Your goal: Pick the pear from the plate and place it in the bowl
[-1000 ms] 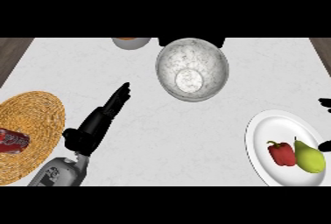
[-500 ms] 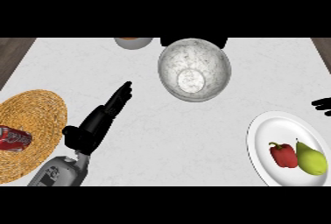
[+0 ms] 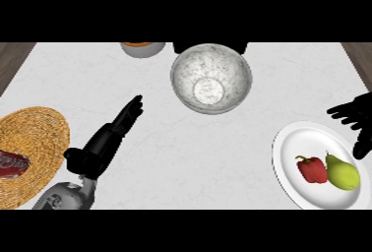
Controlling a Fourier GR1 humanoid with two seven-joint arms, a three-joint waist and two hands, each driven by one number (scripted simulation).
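— What changed?
— The right hand (image 3: 354, 118) has come further in from the right edge, fingers spread open above the plate (image 3: 291, 172).
— And the pear (image 3: 341, 173)?
— On the plate beside the red pepper (image 3: 312, 169), untouched. Left hand (image 3: 109, 140) lies open on the worktop (image 3: 218, 147); bowl (image 3: 210, 78) unmoved.

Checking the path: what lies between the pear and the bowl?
In the head view, only bare counter and plate rim lie between pear and bowl.

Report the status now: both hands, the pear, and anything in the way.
Left hand open, idle on counter. Right hand open, above plate. Pear on plate, touching red pepper. Bowl unobstructed.
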